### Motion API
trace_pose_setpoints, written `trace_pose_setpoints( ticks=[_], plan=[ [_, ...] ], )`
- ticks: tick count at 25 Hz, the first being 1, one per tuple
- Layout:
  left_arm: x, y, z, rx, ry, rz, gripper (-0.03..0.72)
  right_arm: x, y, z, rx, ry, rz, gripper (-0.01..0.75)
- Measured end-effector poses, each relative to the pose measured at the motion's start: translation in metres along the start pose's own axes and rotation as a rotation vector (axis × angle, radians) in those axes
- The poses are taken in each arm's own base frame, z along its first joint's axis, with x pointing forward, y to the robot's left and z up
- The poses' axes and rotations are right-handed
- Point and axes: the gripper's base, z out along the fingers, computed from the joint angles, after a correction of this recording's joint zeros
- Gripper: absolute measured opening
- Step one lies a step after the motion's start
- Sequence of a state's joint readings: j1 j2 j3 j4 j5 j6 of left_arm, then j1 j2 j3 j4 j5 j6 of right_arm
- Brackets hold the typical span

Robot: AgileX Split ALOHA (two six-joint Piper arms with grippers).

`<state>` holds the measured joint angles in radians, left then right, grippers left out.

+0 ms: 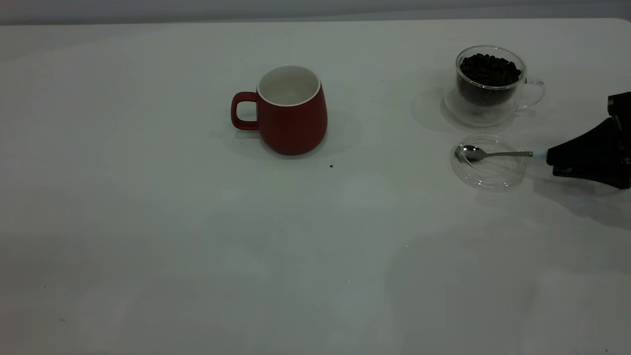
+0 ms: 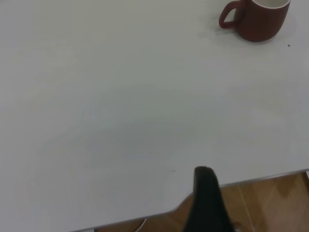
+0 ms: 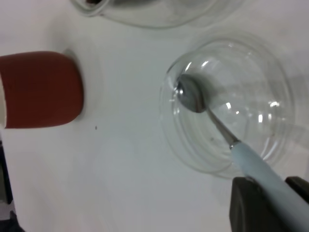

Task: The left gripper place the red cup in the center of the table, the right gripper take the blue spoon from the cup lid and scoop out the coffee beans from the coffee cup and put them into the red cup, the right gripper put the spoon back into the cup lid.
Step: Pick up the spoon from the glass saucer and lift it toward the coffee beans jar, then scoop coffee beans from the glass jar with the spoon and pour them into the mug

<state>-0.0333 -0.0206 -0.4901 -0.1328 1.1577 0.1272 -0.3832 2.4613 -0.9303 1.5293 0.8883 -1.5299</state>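
Note:
The red cup (image 1: 291,111) stands upright near the middle of the table (image 1: 148,222), handle to the left; it also shows in the left wrist view (image 2: 258,19) and the right wrist view (image 3: 41,89). The coffee cup (image 1: 490,76) holds coffee beans (image 1: 489,69) at the back right. In front of it lies the cup lid (image 1: 488,165), also in the right wrist view (image 3: 231,101). The blue spoon (image 1: 493,154) rests with its bowl in the lid (image 3: 190,94). My right gripper (image 1: 551,158) (image 3: 273,193) is shut on the spoon's pale blue handle end. My left gripper (image 2: 207,193) is parked over the table's near edge.
A clear glass saucer (image 1: 456,111) sits under the coffee cup. A tiny dark speck (image 1: 331,166) lies in front of the red cup. The table's edge and a wooden floor (image 2: 270,203) show by the left gripper.

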Motion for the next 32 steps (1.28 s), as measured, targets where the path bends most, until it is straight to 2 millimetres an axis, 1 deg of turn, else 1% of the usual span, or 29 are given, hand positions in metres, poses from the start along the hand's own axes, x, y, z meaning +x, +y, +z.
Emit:
trace_pose_setpoints(
  ticks=[2,11,14,17,20,23,27,29,32],
  plan=[
    [0.0,0.0,0.0,0.0,0.0,0.0,0.587,0.001,0.002,0.0,-0.017,0.007,-0.007,0.115],
    [0.0,0.0,0.0,0.0,0.0,0.0,0.587,0.002,0.002,0.0,-0.023,0.028,-0.028,0.113],
    [0.0,0.0,0.0,0.0,0.0,0.0,0.587,0.001,0.006,-0.004,-0.013,0.045,-0.053,0.113],
    [0.0,0.0,0.0,0.0,0.0,0.0,0.587,-0.006,0.016,-0.016,0.027,0.043,-0.097,0.113],
    [0.0,0.0,0.0,0.0,0.0,0.0,0.587,-0.014,0.031,-0.03,0.047,0.029,-0.139,0.112],
    [0.0,0.0,0.0,0.0,0.0,0.0,0.587,-0.023,0.05,-0.046,0.055,-0.004,-0.193,0.111],
    [0.0,0.0,0.0,0.0,0.0,0.0,0.587,-0.031,0.076,-0.063,0.021,-0.059,-0.248,0.111],
    [0.0,0.0,0.0,0.0,0.0,0.0,0.587,-0.036,0.084,-0.069,0.005,-0.096,-0.251,0.111],
    [0.0,0.0,0.0,0.0,0.0,0.0,0.587,-0.053,0.09,-0.073,-0.009,-0.14,-0.244,0.111]
  ],
)
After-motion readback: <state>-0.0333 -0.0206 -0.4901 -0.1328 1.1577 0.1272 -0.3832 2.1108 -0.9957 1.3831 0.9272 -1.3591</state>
